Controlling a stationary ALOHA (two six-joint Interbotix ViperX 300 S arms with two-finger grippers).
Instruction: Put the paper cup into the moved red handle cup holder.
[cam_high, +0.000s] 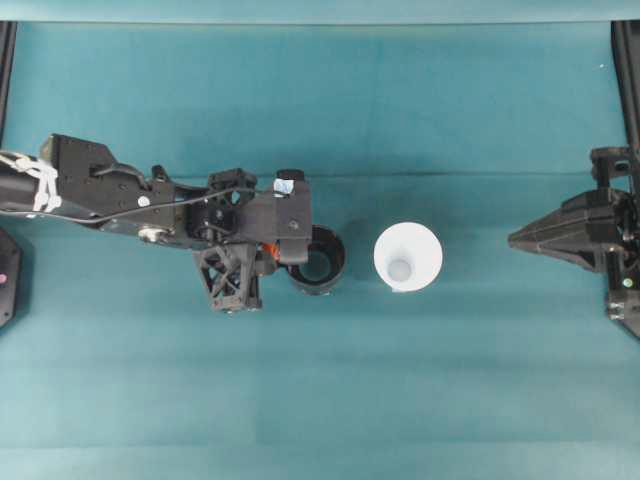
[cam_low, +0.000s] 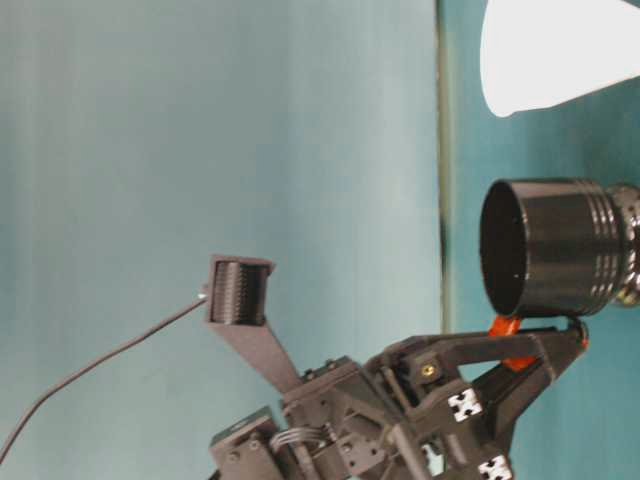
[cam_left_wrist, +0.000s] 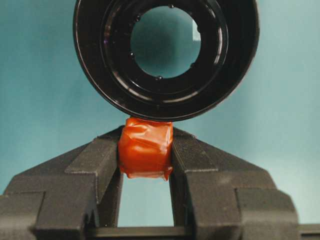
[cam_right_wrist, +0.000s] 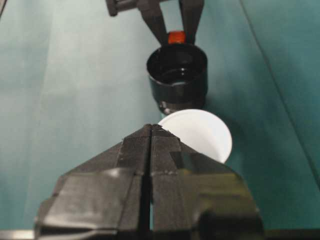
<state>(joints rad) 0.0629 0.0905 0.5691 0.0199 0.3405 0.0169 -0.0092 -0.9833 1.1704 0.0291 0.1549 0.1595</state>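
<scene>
Here, everything is placed against the red handle cup holder (cam_high: 318, 262).

Holder: a glossy black round shell, mouth up, standing on the teal table (cam_high: 320, 400) near its middle. The left wrist view looks straight through its open bottom ring.

Handle: a small orange-red tab (cam_left_wrist: 145, 148) on the holder's side away from the paper cup.

Left gripper (cam_left_wrist: 145, 150): clamped on that tab — both pads press its sides, seen in the left wrist view and, from across the table, in the right wrist view. It is holding the holder steady.

Paper cup (cam_high: 408, 257): upright, wide rim up, just beside the holder on the side opposite the handle. A narrow strip of table shows between them in the overhead view, so they look apart.

Right gripper (cam_high: 520, 239): well beyond the cup from the holder, high over the open table, its jaws pressed together with nothing between them.

How the cup should handle: I judge it very light and thin-walled — easy to lift, easy to crush or tip. The smooth white wall may slip under a weak pinch.

Where to take it: probably one finger inside and one outside the rim on the side facing away from the holder, where the rolled edge is stiffest. A gentle squeeze only.

Holder's behaviour: rigid and slick, likely to slide if bumped, so the left grip on the tab matters.
</scene>
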